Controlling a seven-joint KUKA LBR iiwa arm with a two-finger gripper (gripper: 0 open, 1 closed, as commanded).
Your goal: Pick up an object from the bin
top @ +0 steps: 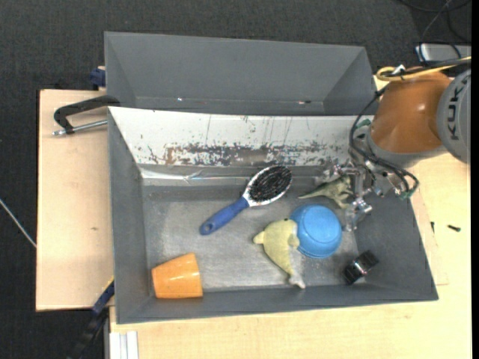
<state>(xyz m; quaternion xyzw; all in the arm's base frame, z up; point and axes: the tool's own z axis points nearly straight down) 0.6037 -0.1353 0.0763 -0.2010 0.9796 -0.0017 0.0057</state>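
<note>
Gripper [358,200] at right of grey metal bin [224,69], just off upper-right edge of round blue plastic cup [320,230] (no long axis). Can't tell if it's open or holding anything. Bare floor to the left, past yellow plush toy [281,247].

The bin [127,223] is painted grey, its back wall flecked with brown. The brush [247,197] is coloured blue at the handle and black at the head, which is dotted white. Also seen: a blue bowl [320,230], a pale yellow toy [281,247], an orange cup [178,277] and a black block [359,268].
</note>
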